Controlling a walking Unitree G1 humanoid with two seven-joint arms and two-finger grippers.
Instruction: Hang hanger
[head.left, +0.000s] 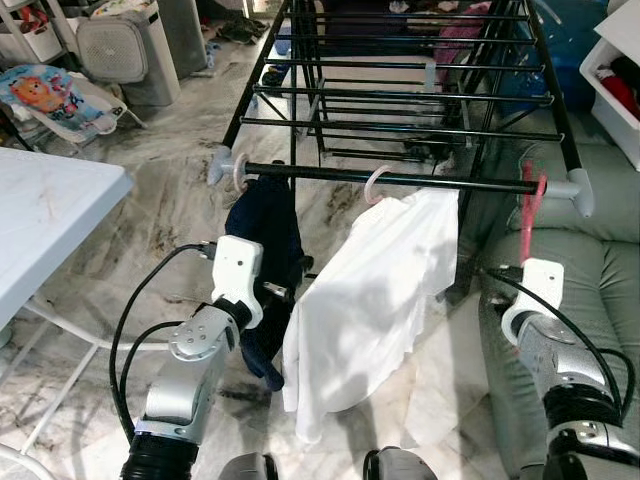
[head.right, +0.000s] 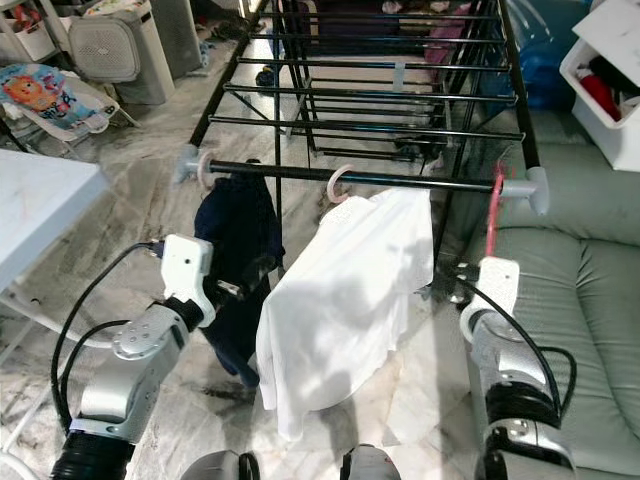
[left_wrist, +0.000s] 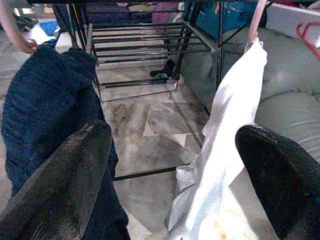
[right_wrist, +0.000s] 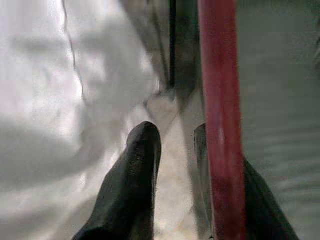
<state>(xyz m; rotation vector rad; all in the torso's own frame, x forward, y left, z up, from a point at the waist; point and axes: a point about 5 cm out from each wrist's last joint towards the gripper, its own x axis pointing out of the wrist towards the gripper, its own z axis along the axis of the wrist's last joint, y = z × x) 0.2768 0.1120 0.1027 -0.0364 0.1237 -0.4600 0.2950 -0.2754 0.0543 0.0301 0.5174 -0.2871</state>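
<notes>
On rail — red hanger (head.left: 531, 215), right tool (right_wrist: 175, 150) beside

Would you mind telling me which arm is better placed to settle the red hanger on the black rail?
Right: the right gripper is beside the red hanger at the black rail; the left gripper sits open between the hanging clothes.

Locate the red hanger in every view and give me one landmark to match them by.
Left eye view: red hanger hangs from the rail's right end, above the right arm.
Right eye view: same spot, right of the white shirt.
Left wrist view: red hanger at the right edge.
Right wrist view: red bar beside the fingers.
Landmark: the white shirt.
</notes>
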